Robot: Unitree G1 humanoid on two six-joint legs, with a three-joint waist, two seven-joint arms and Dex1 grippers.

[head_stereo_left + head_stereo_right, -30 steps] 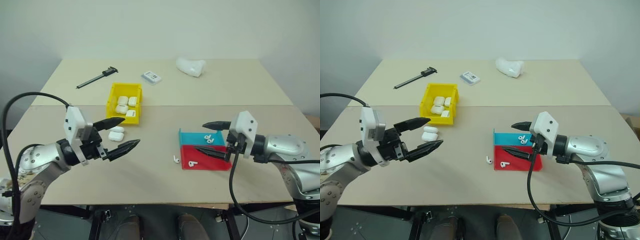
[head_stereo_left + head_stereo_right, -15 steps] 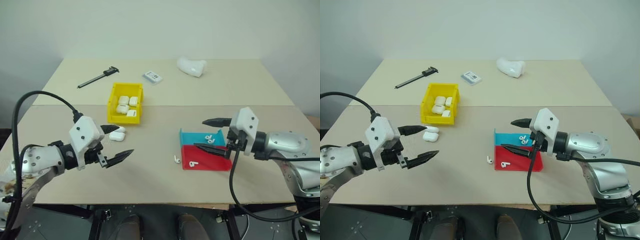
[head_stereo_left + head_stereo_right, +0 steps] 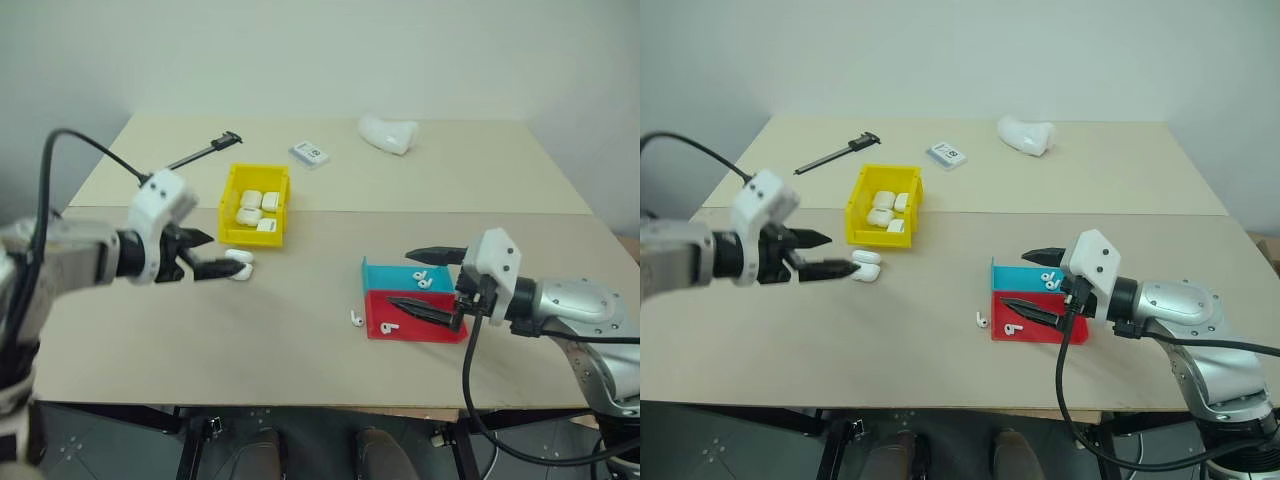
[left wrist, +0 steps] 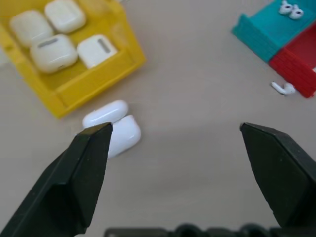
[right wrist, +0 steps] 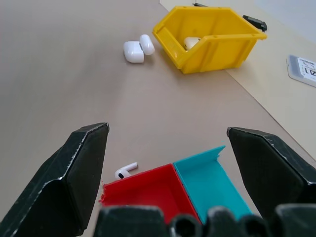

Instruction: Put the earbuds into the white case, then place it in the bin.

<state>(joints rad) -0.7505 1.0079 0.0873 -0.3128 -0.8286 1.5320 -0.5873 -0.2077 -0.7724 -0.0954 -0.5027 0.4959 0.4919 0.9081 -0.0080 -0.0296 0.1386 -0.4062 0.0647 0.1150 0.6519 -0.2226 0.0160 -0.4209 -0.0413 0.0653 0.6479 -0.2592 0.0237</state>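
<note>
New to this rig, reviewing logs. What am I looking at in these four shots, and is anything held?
A two-armed humanoid robot at a table. Two pictures come from its head, two from cameras on its wrists looking along each claw. The left claw is open beside an open white case lying next to the yellow bin, which already holds several cases. The right claw is open over the teal tray and red tray, both holding earbuds; one more earbud lies loose on the table. Nothing is held.
</note>
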